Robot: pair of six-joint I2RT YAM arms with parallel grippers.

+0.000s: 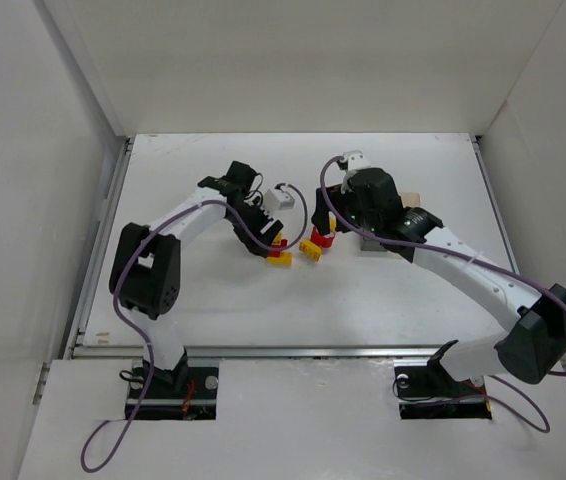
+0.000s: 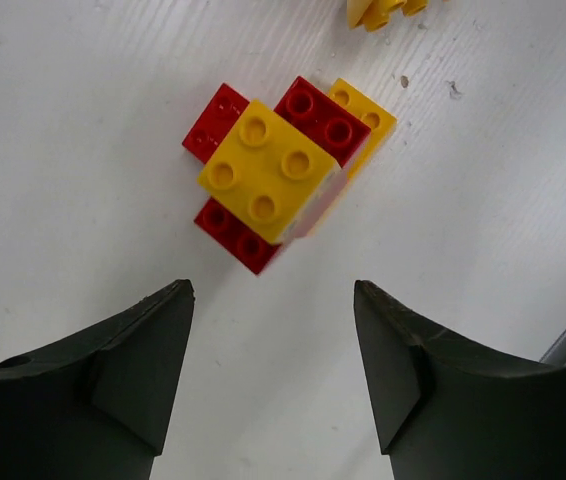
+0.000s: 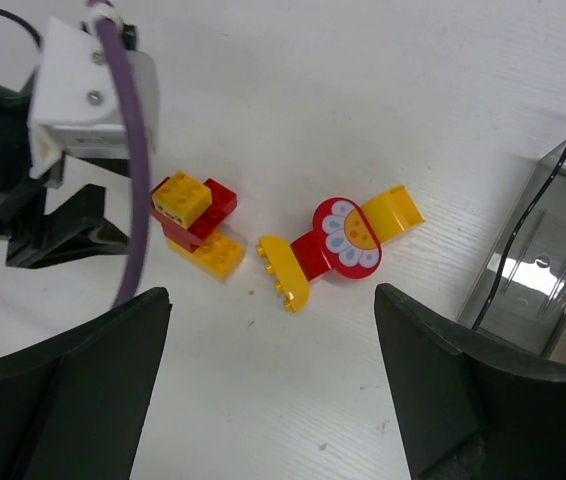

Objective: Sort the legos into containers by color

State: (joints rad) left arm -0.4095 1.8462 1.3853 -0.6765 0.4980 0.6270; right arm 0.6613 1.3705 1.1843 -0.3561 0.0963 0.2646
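Observation:
A stuck-together clump of red and yellow legos (image 2: 273, 175) lies on the white table just beyond my left gripper (image 2: 273, 300), which is open and empty, jaws wide apart. The clump also shows in the right wrist view (image 3: 195, 222) and from above (image 1: 280, 256). A second clump (image 3: 338, 245), a red piece with a flower face and two yellow curved pieces, lies to its right (image 1: 315, 246). My right gripper (image 3: 273, 300) is open and empty above it. The containers (image 3: 538, 270) stand to the right; the dark grey one shows, with a tan edge behind.
In the top view my right arm covers most of the containers (image 1: 412, 198). My left gripper's fingers (image 3: 63, 225) and its white camera mount with a purple cable (image 3: 88, 85) sit close to the left clump. White walls enclose the table.

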